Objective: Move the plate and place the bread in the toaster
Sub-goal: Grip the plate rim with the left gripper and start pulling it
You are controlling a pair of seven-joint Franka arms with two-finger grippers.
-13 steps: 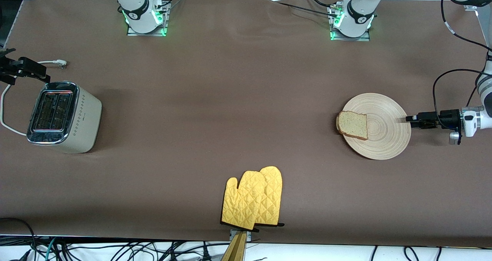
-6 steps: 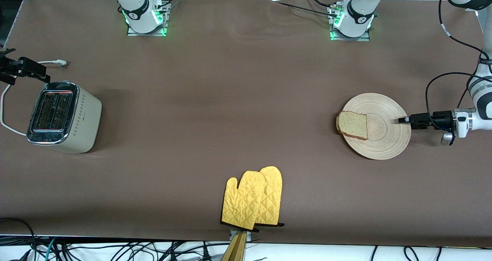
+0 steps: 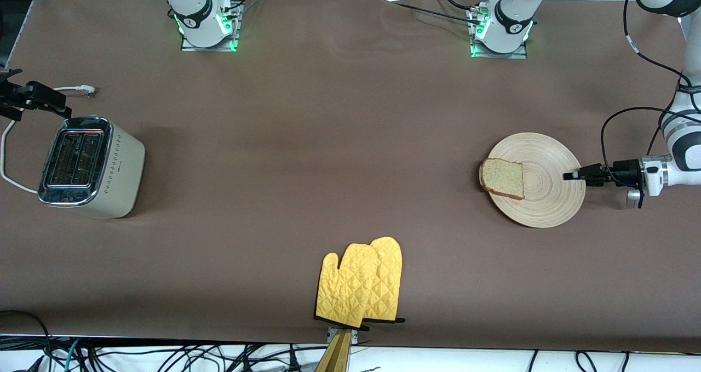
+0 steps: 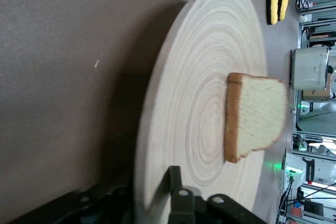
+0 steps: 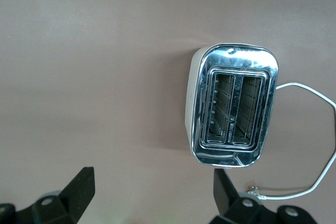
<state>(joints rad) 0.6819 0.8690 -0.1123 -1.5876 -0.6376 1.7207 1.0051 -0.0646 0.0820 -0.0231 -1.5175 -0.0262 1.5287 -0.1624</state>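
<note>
**Plate pinched at its rim, toaster waiting under an open gripper**

Taking the toaster point(image 3: 90, 166) as the landmark: it stands at the right arm's end of the table, slots facing up, its white cord point(image 3: 11, 158) trailing off toward the table edge. The right gripper point(image 3: 27, 99) hangs high above it, a little toward the robots' bases, with its jaws spread wide and nothing between them. The right wrist view looks straight down into both slots, so the arm seems parked there to receive the slice; it waits.

A pair of yellow oven mitts point(image 3: 361, 288) lies well apart from the toaster, nearer the front camera, near the table's middle.

Well apart from the toaster, at the left arm's end of the table, sits the plate point(image 3: 547, 202). The bread point(image 3: 502, 178) rests on the plate, overhanging the edge that faces the toaster. The left gripper point(image 3: 572, 175) has its jaws clamped on the plate's rim at the edge away from the toaster, one finger above and one below. That low, sideways hold probably suits sliding or lifting the plate toward the toaster while the bread rides along.
</note>
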